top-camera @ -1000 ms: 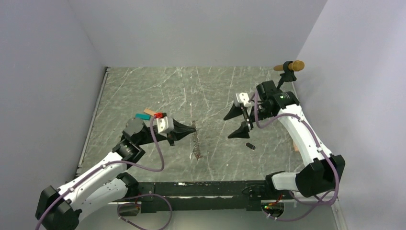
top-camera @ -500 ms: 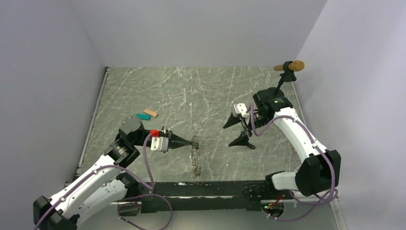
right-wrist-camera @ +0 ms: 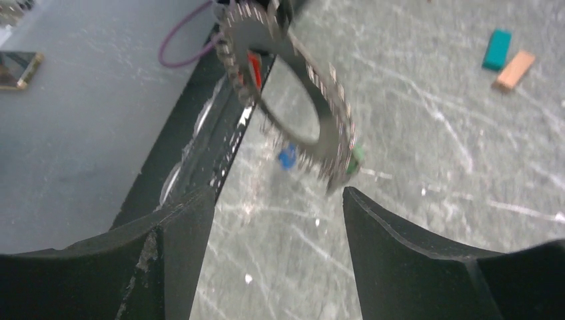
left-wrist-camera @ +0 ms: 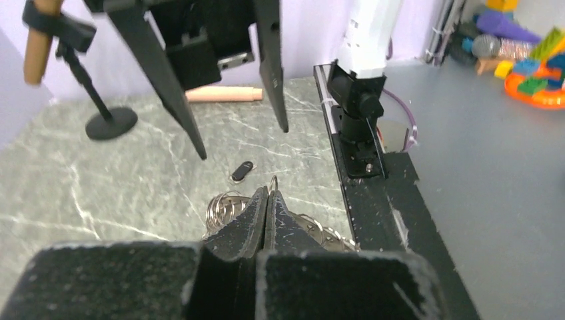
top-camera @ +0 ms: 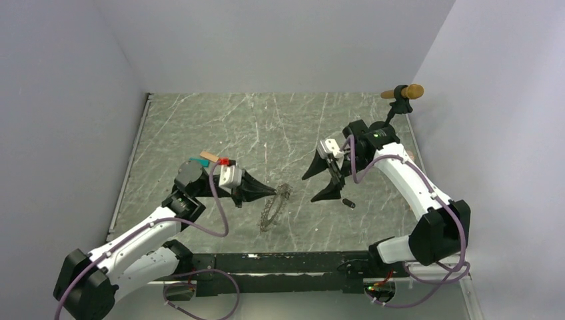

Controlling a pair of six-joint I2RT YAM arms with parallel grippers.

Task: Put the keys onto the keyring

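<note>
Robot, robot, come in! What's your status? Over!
Left gripper shut on keyring, held up. Right gripper open, facing it. Black key loose nearby. Nothing in the way.

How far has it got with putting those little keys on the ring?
Partly done. A red key, a blue key and a green key appear to hang from the keyring already. The left gripper is shut on the keyring, holding it up. Left to do: the black key lies loose on the table, beside the open right gripper, which holds nothing.
</note>
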